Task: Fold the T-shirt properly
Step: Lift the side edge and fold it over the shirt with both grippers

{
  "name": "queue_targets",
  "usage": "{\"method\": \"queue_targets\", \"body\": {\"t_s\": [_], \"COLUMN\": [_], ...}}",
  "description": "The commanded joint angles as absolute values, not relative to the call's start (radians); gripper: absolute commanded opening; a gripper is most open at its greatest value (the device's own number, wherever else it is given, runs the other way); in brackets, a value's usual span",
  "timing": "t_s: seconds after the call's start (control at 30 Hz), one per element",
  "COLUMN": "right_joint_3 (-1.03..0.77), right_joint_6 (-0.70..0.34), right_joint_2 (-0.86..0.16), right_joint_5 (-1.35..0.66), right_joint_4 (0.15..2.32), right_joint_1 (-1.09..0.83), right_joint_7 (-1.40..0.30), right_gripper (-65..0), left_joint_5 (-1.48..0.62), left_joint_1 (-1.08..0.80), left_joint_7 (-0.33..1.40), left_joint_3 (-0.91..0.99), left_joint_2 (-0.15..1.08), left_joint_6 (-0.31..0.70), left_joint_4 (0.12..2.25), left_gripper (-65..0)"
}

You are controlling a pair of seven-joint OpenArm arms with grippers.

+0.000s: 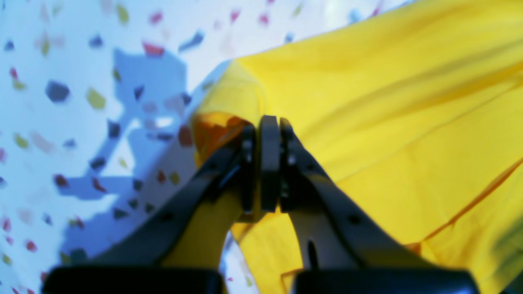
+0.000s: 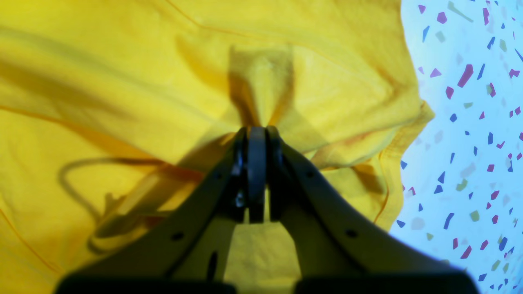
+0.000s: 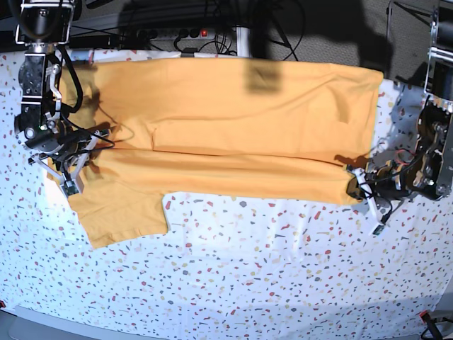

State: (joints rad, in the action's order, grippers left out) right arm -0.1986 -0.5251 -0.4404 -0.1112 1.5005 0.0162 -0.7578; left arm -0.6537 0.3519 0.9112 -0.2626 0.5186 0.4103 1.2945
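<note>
The T-shirt point(image 3: 233, 120), plain yellow-orange cotton, lies spread wide across the far half of the worktop point(image 3: 248, 283), its long body running from the left edge almost to the right edge, with one short sleeve point(image 3: 120, 212) jutting toward the near side at the left. A long fold line runs along its length, and soft creases radiate from both pinched points. The near half of the worktop, a white cloth speckled with small coloured flecks, lies bare and gives wide room in front of the shirt; at the far edge the fabric sits close to dark cables and shadow. The left gripper point(image 1: 269, 122) has its black fingers pressed together on a bunched corner of the shirt at the right end of the worktop, the cloth lifted and stretched away from it. The right gripper point(image 2: 257, 130) is likewise clamped on a gathered pleat of the shirt near the left edge, beside the sleeve's hemmed border.
</note>
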Motion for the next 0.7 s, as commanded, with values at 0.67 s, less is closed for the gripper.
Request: {"method": "queue_targets", "body": {"t_s": [0.67], "right_joint_3": [-0.208], "right_joint_6": [-0.524], "right_joint_2": [-0.457], "right_joint_5": [-0.109], "right_joint_4": [1.578], "right_joint_1": [0.030], "right_joint_7": [-0.762], "right_gripper": [-65.0], "left_joint_5": [-0.625], "left_joint_1": [0.313], "left_joint_7": [0.973], "left_joint_3": [-0.255], "left_joint_2": [0.576], "left_joint_6": [0.411], "left_joint_4": [1.453], "left_gripper": [-65.0]}}
